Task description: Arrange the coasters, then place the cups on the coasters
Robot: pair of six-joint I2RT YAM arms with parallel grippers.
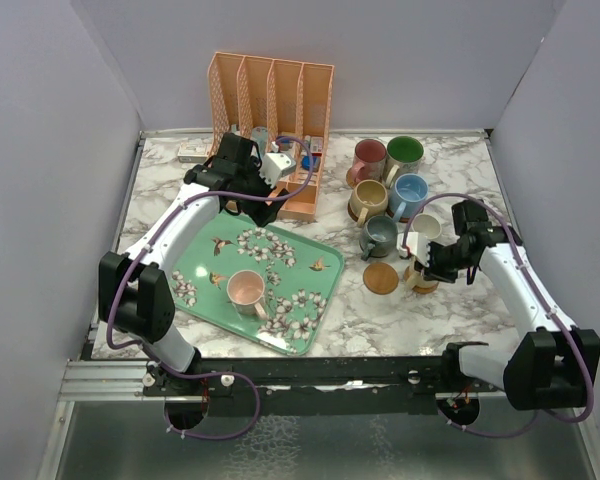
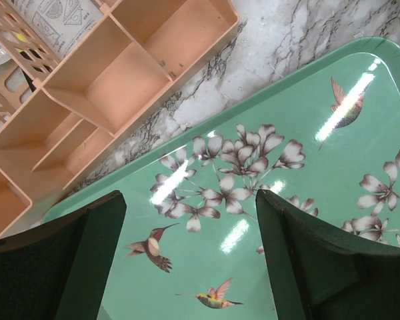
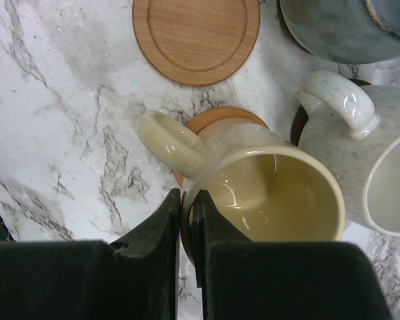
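The marble desk (image 1: 420, 310) carries everything. Its near-left part is taken by a green tray (image 1: 205, 250) printed with flowers and hummingbirds, set at a slant. An orange file rack (image 1: 270, 90) stands at the far edge, left of the middle.

My left gripper (image 2: 190, 200) hangs released, jaws wide apart and holding nothing, above the tray's far corner, just beside the rack. My right gripper (image 3: 187, 227) is clenched on the rim of the yellow cup (image 3: 280, 193), one finger inside and one outside, beside the handle, toward the right edge of the desk.

A pink cup (image 1: 246, 290) stands upright on the tray, nearer its near edge. The other cups cluster in the far-right part of the desk: a maroon cup (image 1: 368, 157) and a green cup (image 1: 403, 153) farthest back, a tan cup (image 1: 368, 200) and a blue cup (image 1: 410, 190) nearer, then a grey-blue cup (image 1: 380, 235) and a white speckled cup (image 1: 426, 226), the last just beside the yellow one.

An orange coaster (image 3: 217, 117) shows from under the yellow cup; I cannot tell if the cup rests on it. A bare coaster (image 3: 197, 33) lies just to its left.
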